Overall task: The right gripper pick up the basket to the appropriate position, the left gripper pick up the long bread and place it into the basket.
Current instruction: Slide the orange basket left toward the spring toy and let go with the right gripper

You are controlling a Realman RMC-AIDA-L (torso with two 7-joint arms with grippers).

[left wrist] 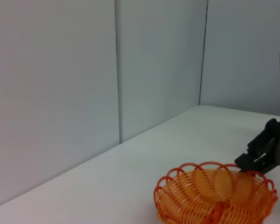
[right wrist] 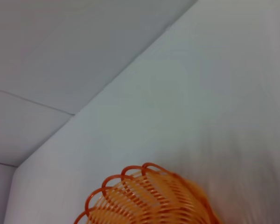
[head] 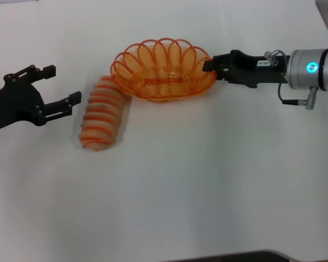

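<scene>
now right gripper point(head: 209, 64) part open at basket point(head: 163, 70) rim, letting go; open fingers, back away from basket. left gripper point(head: 63, 87) spread, waiting beside bread.

Robot test booth or lab: bare white table point(head: 180, 191) enclosed by plain grey panel walls point(left wrist: 51, 93).

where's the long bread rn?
In the head view, the long bread lies on the white table, left of centre, its far end against the basket, with the open left gripper just to its left.
</scene>
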